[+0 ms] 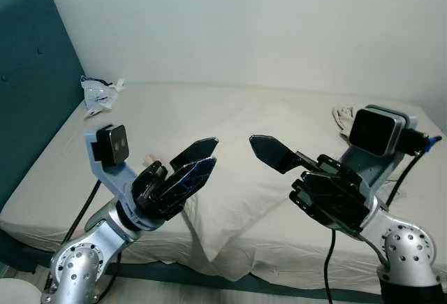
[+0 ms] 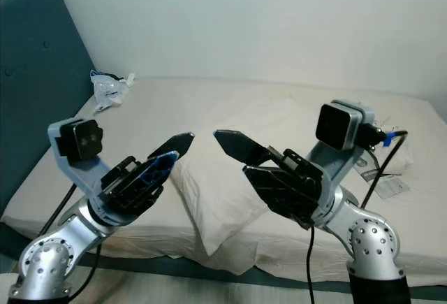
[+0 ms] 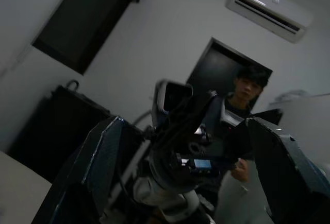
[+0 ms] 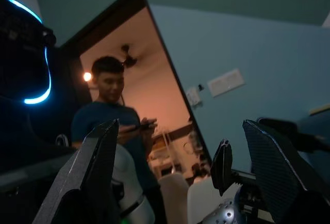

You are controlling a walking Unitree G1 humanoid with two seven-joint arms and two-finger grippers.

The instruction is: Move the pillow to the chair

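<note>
Closest to the camera, the two robot arms are held up in front of the bed. The left gripper (image 1: 198,158) is on the left and the right gripper (image 1: 276,156) is on the right, and their black tips point toward each other with a gap between them. Each gripper has its two fingers spread apart, and neither one is holding anything. They hang in the air above the pillow (image 1: 244,189) and do not touch it. The pillow is cream colored and lies on the bed (image 1: 174,108), near the front edge, just behind and below the two grippers. One corner of it points down toward the edge of the bed. Farther back on the left, a crumpled white plastic bag (image 1: 100,94) sits by the dark teal headboard (image 1: 31,73). A person (image 4: 111,116) holding something small stands in a doorway in the right wrist view.
</note>
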